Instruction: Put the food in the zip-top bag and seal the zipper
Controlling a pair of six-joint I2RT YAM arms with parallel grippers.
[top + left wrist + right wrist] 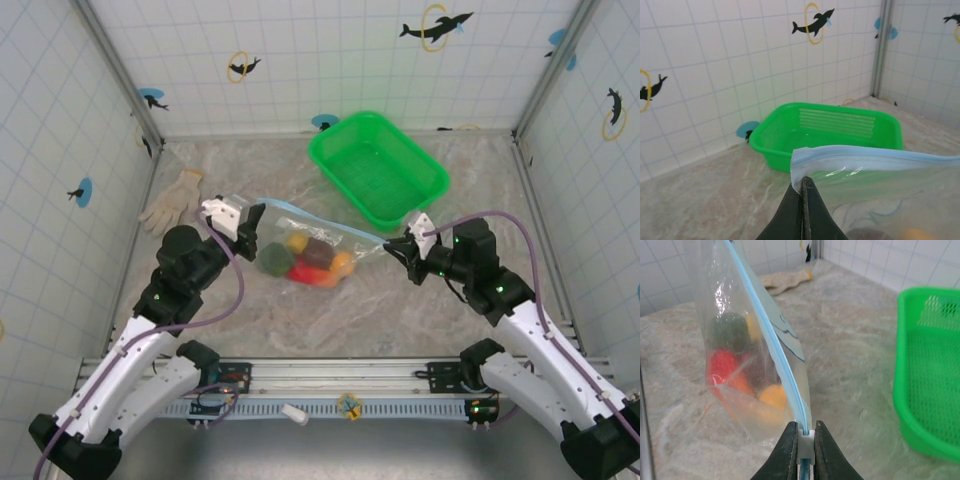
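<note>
Food [305, 258] sits bunched in the low belly of the bag [345, 238], which hangs stretched between the two arms over the middle of the table [400, 310]. Through the clear plastic I can pick out a green piece [273, 257], a yellow one [297, 241], a dark maroon one [319, 252], a red one [303, 272] and an orange one [340, 264], all pressed together. Whether the bag's bottom touches the table I cannot tell. The zipper [320, 222] runs taut along the upper edge as one thin blue band. From both wrist cameras it looks flat and together, though I cannot say it is pressed closed all the way along. The left gripper [804, 184] has its fingers closed tight on the bag's left corner, just under the zipper's end. The right gripper [805, 434] pinches the opposite end, with a small white piece on the strip caught between its nearly closed fingers. Behind the bag and a little to the right, apart from it, stands the green basket [425, 172], with nothing showing inside it. A white glove [172, 200] lies flat near the left wall, beyond the left arm.
</note>
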